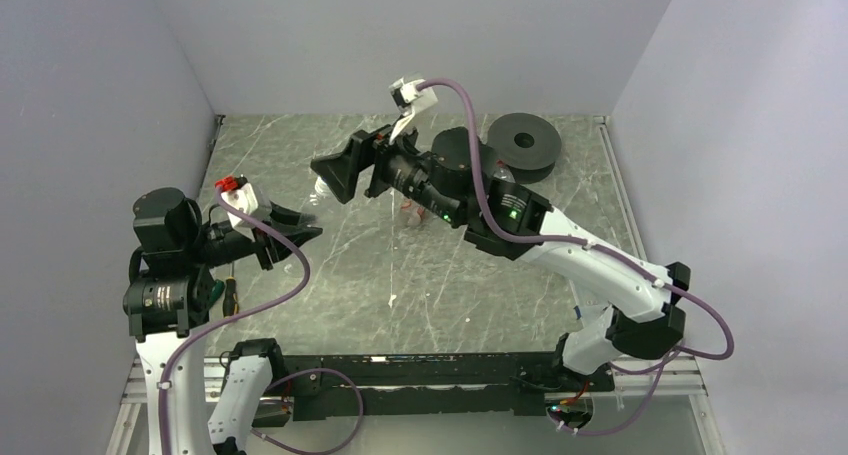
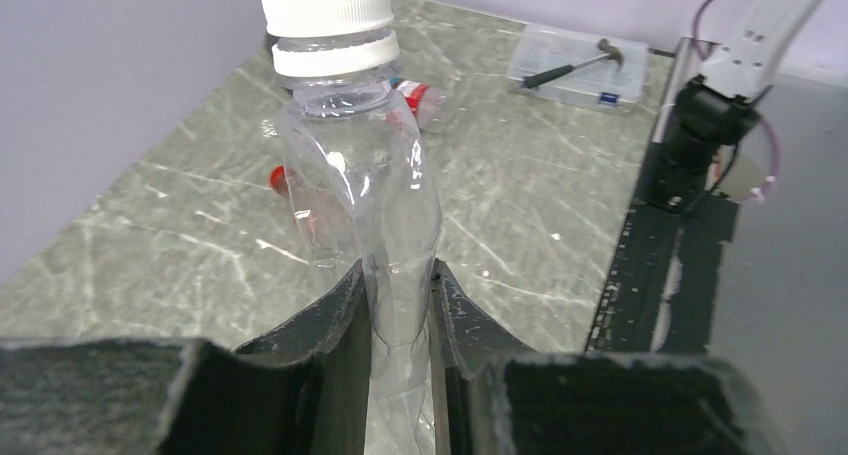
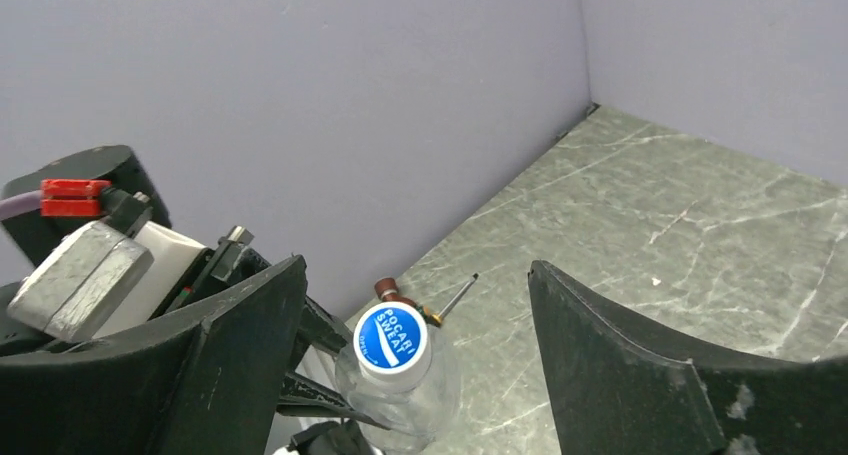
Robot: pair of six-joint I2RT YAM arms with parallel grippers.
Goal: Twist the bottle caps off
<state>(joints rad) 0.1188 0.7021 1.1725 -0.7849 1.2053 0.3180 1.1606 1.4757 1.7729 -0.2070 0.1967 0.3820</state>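
Note:
A clear plastic bottle (image 2: 365,175) is pinched flat at its lower body between the fingers of my left gripper (image 2: 398,275), which is shut on it. The bottle's white cap (image 2: 325,5) is on its neck. In the right wrist view the cap (image 3: 392,343) shows a blue printed top and sits between and below the spread fingers of my right gripper (image 3: 418,270), which is open and touches nothing. From above, the right gripper (image 1: 330,175) faces the bottle's (image 1: 322,190) cap end, and the left gripper (image 1: 305,225) holds the other end.
Two more bottles lie on the table, one with a red cap (image 2: 278,178) and one with a reddish label (image 2: 420,100). A clear case with a hammer (image 2: 580,70) sits near the table's front edge. A black spool (image 1: 525,140) stands at the back. A screwdriver (image 3: 445,303) lies by the left wall.

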